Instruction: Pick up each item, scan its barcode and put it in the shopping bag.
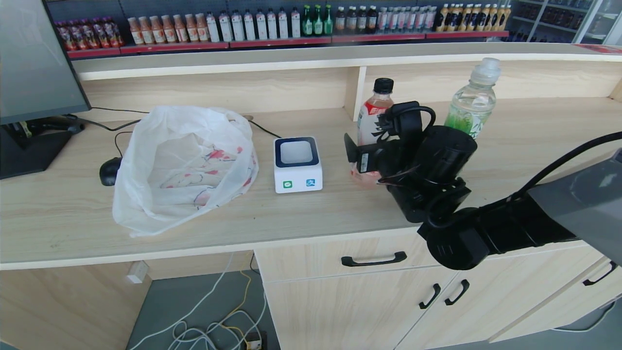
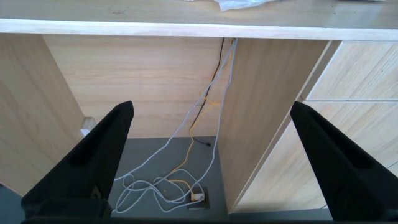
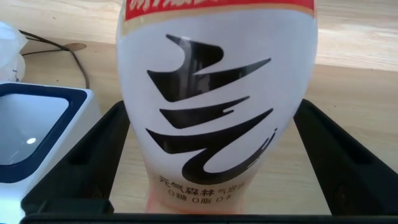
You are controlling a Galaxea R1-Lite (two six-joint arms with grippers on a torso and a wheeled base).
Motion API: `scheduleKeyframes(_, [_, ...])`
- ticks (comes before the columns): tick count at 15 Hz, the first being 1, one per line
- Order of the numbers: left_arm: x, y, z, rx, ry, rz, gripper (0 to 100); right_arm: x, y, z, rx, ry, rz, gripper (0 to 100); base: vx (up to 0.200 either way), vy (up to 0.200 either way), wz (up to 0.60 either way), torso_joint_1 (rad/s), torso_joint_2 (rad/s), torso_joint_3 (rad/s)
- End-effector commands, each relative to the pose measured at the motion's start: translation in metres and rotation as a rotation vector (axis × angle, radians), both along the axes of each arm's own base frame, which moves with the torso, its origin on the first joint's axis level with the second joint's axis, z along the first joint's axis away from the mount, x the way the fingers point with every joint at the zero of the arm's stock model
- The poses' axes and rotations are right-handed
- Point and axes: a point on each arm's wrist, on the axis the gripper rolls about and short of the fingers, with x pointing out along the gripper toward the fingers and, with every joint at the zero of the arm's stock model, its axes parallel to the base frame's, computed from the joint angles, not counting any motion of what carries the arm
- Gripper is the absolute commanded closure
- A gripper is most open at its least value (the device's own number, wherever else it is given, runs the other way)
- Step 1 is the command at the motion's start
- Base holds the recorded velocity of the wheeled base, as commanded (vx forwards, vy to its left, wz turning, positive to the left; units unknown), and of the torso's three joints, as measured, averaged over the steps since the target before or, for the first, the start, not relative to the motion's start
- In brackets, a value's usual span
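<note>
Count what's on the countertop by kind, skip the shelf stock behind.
Bottles: 2 (pink bottle, green-label bottle)
Shopping bag: 1
Scanner: 1
Mouse: 1
Monitor: 1
Total: 6

Matte black right arm [image 1: 461,243], looped cable [image 1: 568,158], grey shell [image 1: 583,209], wedge-shaped jaws

A: Bag [image 1: 184,170] colours?
B: White, red-pink print. Scanner [image 1: 297,164] white, navy top (green and blue icons).
A: Rest?
B: Left bottle [image 1: 374,109] pink, black cap, black swirl on label. Right bottle [image 1: 474,104] clear, green label.
</note>
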Motion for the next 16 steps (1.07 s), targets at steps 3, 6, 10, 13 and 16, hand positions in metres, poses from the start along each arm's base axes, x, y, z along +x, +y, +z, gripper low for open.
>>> scheduleKeyframes(3, [0.0000, 0.0000, 0.0000, 0.000, -0.001, 0.000, 0, 0.0048, 0.0030, -0.0027, 0.005, -0.002, 0.001, 0, 0.000, 0.000, 0.00, 0.000, 0.00, 0.000])
scheduleKeyframes(6, [0.0000, 0.0000, 0.0000, 0.000, -0.001, 0.000, 0, 0.0072, 0.0045, -0.0039, 0.006, -0.003, 0.001, 0, 0.000, 0.000, 0.00, 0.000, 0.00, 0.000])
scheduleKeyframes(10, [0.0000, 0.0000, 0.0000, 0.000, -0.001, 0.000, 0, 0.0076, 0.0048, -0.0015, 0.015, -0.010, 0.002, 0, 0.000, 0.000, 0.00, 0.000, 0.00, 0.000])
scheduleKeyframes(13, [0.0000, 0.0000, 0.0000, 0.000, -0.001, 0.000, 0, 0.0076, 0.0047, -0.0019, 0.014, -0.009, 0.002, 100, 0.000, 0.000, 0.00, 0.000, 0.00, 0.000])
scheduleKeyframes(16, [0.0001, 0.0000, 0.0000, 0.000, 0.001, 0.000, 0, 0.0072, 0.0045, -0.0010, 0.021, -0.012, 0.003, 100, 0.000, 0.000, 0.00, 0.000, 0.00, 0.000])
